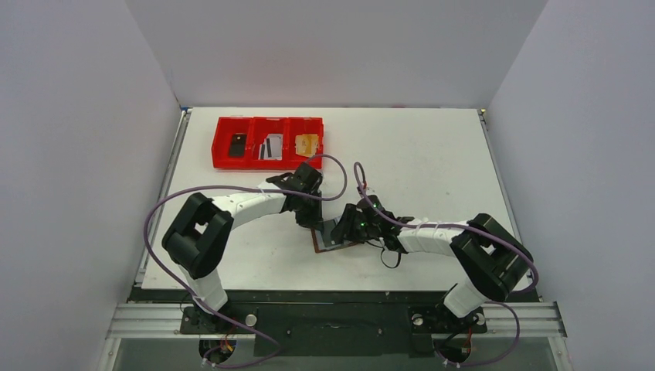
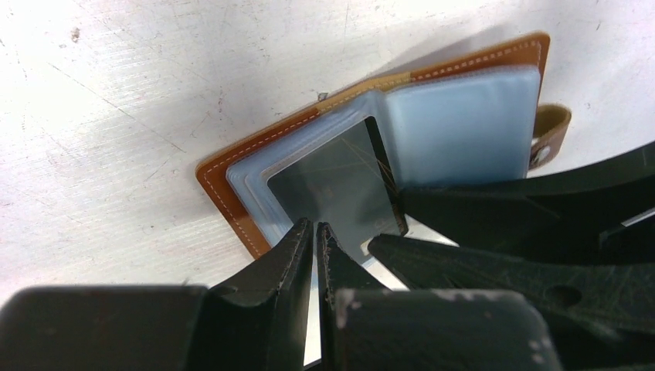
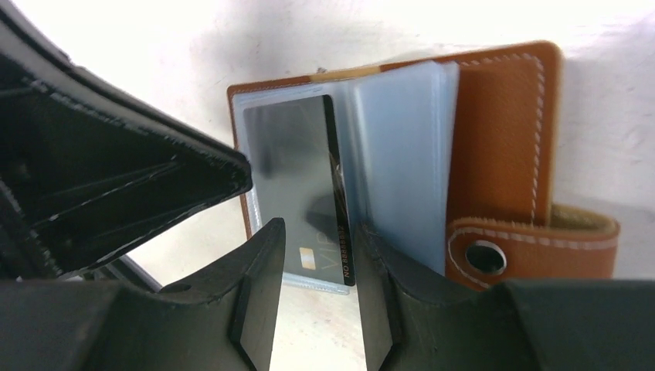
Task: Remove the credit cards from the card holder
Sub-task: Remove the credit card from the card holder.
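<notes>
The brown card holder (image 1: 318, 246) lies open on the table between both grippers. In the left wrist view the holder (image 2: 224, 193) shows grey-blue sleeves and a dark credit card (image 2: 340, 182) in the left sleeve. The strap tab (image 2: 550, 131) is at its far right. My left gripper (image 2: 315, 226) is all but shut, its tips at the near edge of that sleeve. My right gripper (image 3: 319, 232) is open, its fingers on either side of the near end of the dark card (image 3: 297, 178), which is marked VIP. Its right finger rests on the blue sleeves (image 3: 402, 154).
A red three-compartment tray (image 1: 266, 119) stands at the back left. It holds a black card (image 1: 237, 144), silver striped cards (image 1: 270, 147) and an orange card (image 1: 307, 144). White walls enclose the table. Purple cables loop over both arms.
</notes>
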{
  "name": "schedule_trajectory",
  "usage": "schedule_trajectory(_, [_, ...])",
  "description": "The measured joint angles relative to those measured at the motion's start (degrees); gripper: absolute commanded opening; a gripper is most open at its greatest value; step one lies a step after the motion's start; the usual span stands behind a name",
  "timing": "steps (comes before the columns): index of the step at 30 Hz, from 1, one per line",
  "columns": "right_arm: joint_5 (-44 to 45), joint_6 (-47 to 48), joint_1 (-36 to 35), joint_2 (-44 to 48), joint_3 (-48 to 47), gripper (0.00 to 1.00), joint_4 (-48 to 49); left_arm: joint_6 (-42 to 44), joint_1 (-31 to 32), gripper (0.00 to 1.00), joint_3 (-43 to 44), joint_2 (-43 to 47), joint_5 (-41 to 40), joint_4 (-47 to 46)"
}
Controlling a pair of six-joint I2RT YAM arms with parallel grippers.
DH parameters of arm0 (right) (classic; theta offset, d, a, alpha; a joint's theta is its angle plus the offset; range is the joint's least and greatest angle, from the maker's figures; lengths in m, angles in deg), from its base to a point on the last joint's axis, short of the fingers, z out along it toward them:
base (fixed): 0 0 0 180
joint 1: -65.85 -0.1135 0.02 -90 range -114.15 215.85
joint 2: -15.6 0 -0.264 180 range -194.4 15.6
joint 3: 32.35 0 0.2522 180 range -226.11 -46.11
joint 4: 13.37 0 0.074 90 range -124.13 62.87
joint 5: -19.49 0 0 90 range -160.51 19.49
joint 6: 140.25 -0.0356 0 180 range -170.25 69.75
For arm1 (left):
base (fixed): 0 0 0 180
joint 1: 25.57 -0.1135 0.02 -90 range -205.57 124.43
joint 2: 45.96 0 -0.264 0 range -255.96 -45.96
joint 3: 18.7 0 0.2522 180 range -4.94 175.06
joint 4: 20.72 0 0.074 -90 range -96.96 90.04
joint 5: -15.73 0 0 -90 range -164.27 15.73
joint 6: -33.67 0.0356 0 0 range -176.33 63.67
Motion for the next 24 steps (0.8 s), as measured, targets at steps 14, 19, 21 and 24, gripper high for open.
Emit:
schedule_trajectory(14, [-3.32,-4.85,0.55,0.11,1.68,0.28,5.14,1.49,-0.13,0.04,0.07,-0.44,-1.44,1.79])
schedule_trajectory(19, [-4.31,-6.01,1.25,-1.31,2.08,0.26,7.13,1.57,-0.13,0.04,0.07,-0.42,-2.05,2.21])
schedule_trajectory(21, [-4.57,-6.23,1.31,-1.99,2.23,0.26,7.72,1.55,-0.13,0.04,0.04,-0.42,-2.12,2.21])
schedule_trajectory(24, [-4.85,-6.58,1.62,-2.93,2.51,0.26,8.55,1.57,-0.13,0.04,0.04,-0.42,-2.19,2.21])
